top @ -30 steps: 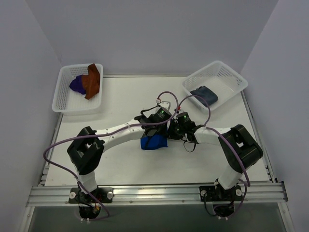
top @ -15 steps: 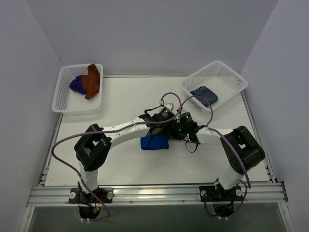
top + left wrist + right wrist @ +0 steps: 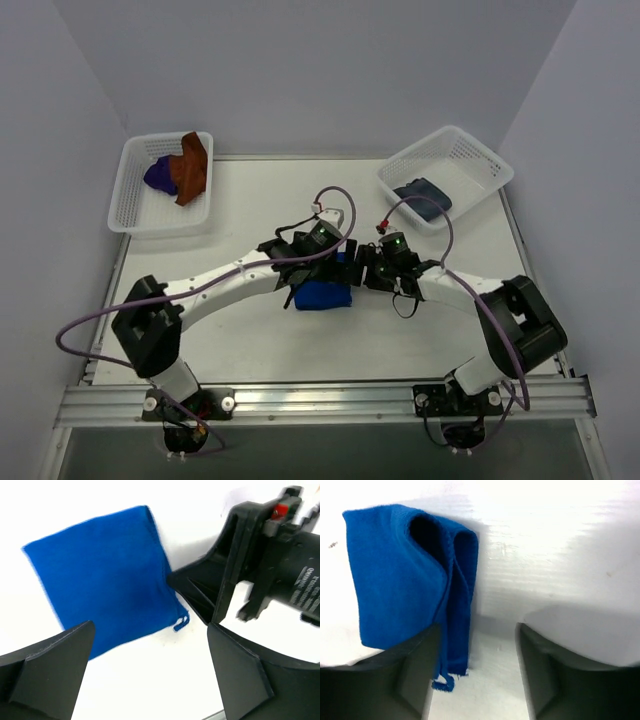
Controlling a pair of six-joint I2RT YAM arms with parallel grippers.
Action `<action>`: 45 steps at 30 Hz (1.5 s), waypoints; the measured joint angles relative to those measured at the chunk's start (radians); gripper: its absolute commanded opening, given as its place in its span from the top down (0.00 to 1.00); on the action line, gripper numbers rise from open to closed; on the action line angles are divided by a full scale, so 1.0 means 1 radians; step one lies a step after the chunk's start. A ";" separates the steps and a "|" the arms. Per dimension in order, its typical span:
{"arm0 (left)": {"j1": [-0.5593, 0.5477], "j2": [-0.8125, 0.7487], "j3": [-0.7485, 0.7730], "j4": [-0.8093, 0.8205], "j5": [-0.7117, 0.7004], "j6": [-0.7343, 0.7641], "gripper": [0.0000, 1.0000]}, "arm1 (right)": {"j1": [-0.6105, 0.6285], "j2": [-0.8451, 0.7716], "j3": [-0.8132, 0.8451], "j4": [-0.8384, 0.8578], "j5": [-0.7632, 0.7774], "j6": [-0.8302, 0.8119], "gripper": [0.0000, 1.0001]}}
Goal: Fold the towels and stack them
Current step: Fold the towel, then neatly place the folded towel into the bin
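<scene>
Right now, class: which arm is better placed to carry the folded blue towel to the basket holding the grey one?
Probably the right: its open hand sits beside the blue towel, nearer that basket.

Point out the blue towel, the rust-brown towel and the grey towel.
blue towel [image 3: 102, 575]: left wrist view, middle of its folded top face.
rust-brown towel [image 3: 190, 168]: top view, middle of the cloth.
grey towel [image 3: 423, 196]: top view, middle of the cloth.
</scene>
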 measured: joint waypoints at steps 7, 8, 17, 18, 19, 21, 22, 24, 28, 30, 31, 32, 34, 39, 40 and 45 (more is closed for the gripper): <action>0.051 -0.301 -0.151 -0.033 -0.124 -0.016 0.06 | 0.000 -0.213 -0.028 -0.131 0.052 -0.038 0.00; 0.076 -0.346 -0.181 -0.039 -0.135 -0.024 0.06 | 0.000 -0.243 -0.032 -0.145 0.055 -0.041 0.00; 0.325 -0.590 -0.418 -0.116 -0.159 -0.073 0.06 | 0.161 -0.373 -0.044 -0.229 0.076 -0.024 0.00; 0.335 -0.599 -0.426 -0.127 -0.162 -0.074 0.06 | 0.200 -0.366 -0.044 -0.227 0.077 -0.016 0.00; 0.343 -0.610 -0.432 -0.137 -0.165 -0.076 0.06 | 0.241 -0.356 -0.044 -0.222 0.077 -0.006 0.00; 0.354 -0.623 -0.433 -0.154 -0.173 -0.076 0.06 | 0.341 -0.308 -0.038 -0.213 0.089 0.011 0.00; 0.357 -0.629 -0.433 -0.156 -0.175 -0.077 0.06 | 0.383 -0.273 -0.026 -0.212 0.091 0.019 0.00; 0.365 -0.640 -0.433 -0.160 -0.179 -0.078 0.06 | 0.451 -0.185 0.007 -0.205 0.092 0.030 0.00; 0.377 -0.645 -0.433 -0.166 -0.187 -0.080 0.06 | 0.483 -0.023 0.061 -0.181 0.096 0.050 0.00; 0.381 -0.645 -0.433 -0.169 -0.189 -0.081 0.06 | 0.478 0.010 0.100 -0.167 0.106 0.061 0.00; 0.382 -0.645 -0.434 -0.171 -0.190 -0.083 0.06 | 0.475 0.029 0.120 -0.160 0.113 0.065 0.00; 0.383 -0.645 -0.434 -0.173 -0.190 -0.084 0.06 | 0.471 0.047 0.129 -0.157 0.116 0.066 0.00; 0.386 -0.645 -0.436 -0.174 -0.195 -0.084 0.06 | 0.456 0.069 0.149 -0.156 0.119 0.071 0.00; 0.392 -0.645 -0.446 -0.185 -0.200 -0.085 0.06 | 0.372 0.121 0.208 -0.187 0.128 0.063 0.00; 0.392 -0.645 -0.446 -0.187 -0.203 -0.086 0.06 | 0.351 0.129 0.221 -0.195 0.133 0.051 0.00; 0.394 -0.648 -0.446 -0.192 -0.220 -0.095 0.06 | 0.265 0.148 0.248 -0.218 0.129 -0.007 0.00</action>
